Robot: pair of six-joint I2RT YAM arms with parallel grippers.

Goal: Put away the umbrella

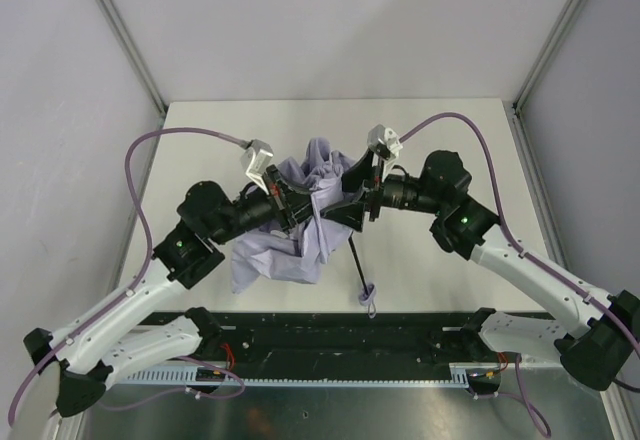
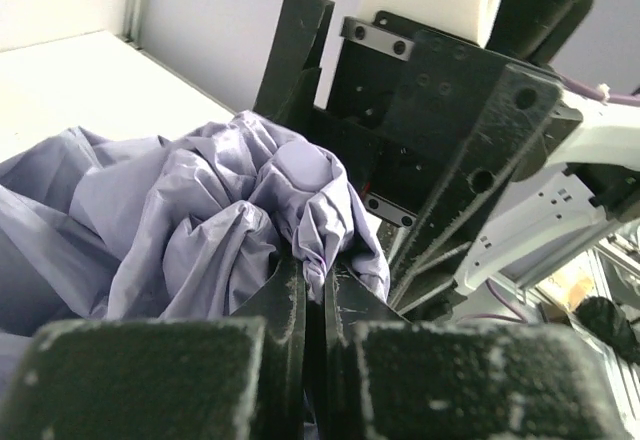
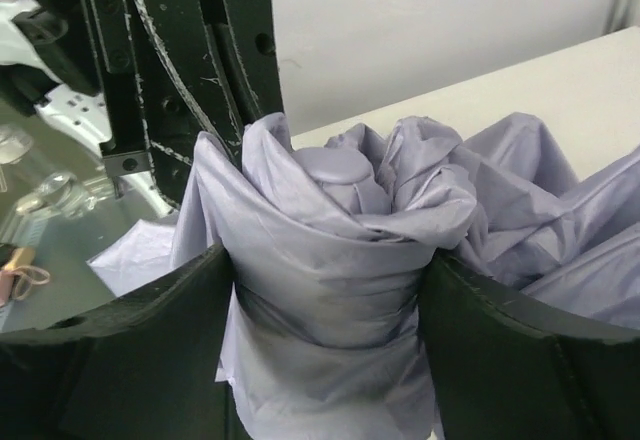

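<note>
Two grippers on one umbrella (image 1: 265,260), held crumpled well above the middle of the table (image 1: 440,140). Left gripper (image 2: 312,260) clenched tight on a thin fold of the cloth near the top. Right gripper (image 3: 330,290) wrapped wide around the bunched-up crown, cloth pressed against both fingers (image 3: 150,340), so grasping it by the look of things, though hard to judge how firmly from the wrist view. Black shaft (image 1: 356,260) poking out toward the near edge, handle (image 1: 368,293) hanging in the air, both left unheld.

Worries from here:
- Pulling the two grips apart and stretching or tearing that pinched fold.
- Squeezing slick cloth only, maybe no ribs inside, so letting the bundle slide out and flop open.
- Swinging the loose shaft and handle around, then snagging an arm.
- Very cramped too, grippers just beside each other, so bumping together on any twist.
</note>
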